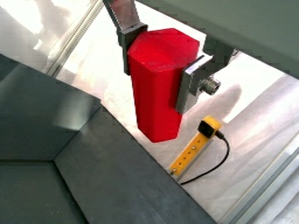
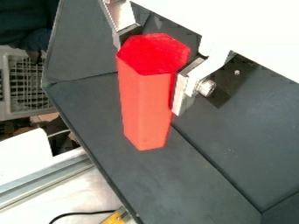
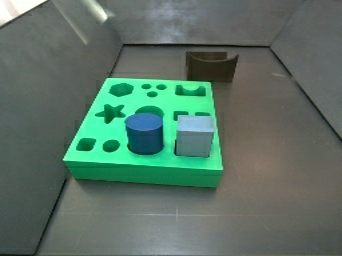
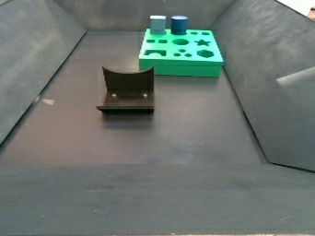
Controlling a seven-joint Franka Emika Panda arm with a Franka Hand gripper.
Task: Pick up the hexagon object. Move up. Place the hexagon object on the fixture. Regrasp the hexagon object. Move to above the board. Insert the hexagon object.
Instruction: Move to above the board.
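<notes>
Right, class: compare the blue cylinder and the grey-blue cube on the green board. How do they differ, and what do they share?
Shape: the blue cylinder is round with a flat circular top; the grey-blue cube has flat square faces.
Colour: the cylinder is deep blue; the cube is paler and greyer.
Shared: both stand upright, side by side, on the board. Neither is held: the gripper, seen only in the wrist views, has its fingers on the red hexagon object.

light: even, overhead, dim grey in both side views | glare: white background blown out in a wrist view | shadows: soft, short | focus: wrist views slightly soft, grainy
</notes>
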